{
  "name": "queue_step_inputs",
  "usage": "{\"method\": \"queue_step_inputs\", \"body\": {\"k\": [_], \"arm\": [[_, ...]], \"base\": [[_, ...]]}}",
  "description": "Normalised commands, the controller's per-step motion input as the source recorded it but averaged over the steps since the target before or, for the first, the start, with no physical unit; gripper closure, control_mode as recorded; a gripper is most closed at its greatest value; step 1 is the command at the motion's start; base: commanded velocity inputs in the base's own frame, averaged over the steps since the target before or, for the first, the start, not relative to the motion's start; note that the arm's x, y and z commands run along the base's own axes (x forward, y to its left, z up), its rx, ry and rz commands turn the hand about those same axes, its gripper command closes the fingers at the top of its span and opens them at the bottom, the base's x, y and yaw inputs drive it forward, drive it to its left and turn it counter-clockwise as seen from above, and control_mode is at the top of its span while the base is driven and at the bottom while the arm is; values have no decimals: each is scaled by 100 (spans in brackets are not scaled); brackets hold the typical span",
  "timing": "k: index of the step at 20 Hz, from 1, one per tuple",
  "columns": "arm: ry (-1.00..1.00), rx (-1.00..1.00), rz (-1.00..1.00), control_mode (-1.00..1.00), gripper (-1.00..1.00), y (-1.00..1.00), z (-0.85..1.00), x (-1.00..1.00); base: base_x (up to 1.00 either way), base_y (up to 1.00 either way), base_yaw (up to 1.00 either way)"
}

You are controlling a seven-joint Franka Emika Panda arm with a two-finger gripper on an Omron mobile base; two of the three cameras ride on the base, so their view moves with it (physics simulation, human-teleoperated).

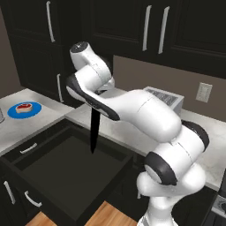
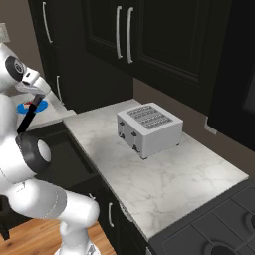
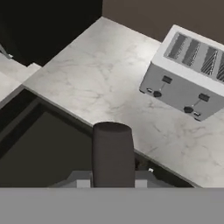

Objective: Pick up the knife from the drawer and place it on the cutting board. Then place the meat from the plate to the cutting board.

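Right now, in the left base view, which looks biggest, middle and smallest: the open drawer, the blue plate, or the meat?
1. The drawer looks by far the biggest, though it is also nearest the camera.
2. The plate comes next.
3. The meat lying on the plate looks smallest.

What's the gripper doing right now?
Gripper: jaws shut on the knife, which hangs blade-down over the open drawer.
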Motion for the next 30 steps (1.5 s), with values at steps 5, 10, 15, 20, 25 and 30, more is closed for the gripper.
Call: {"method": "queue_step_inputs", "body": {"k": [5,10,15,20,25,30], "arm": [[-41,10,-7,-100,100,-7,-45,-39],[-22,19,-26,-100,100,-28,0,-43],[-32,18,-15,-100,100,-43,-2,-46],[-21,10,-4,-100,100,-24,2,-20],[-26,0,0,-100,100,-17,0,-10],[0,0,0,-100,100,0,0,0]], "base": [[0,0,0],[0,0,0],[0,0,0],[0,0,0],[0,0,0],[0,0,0]]}}
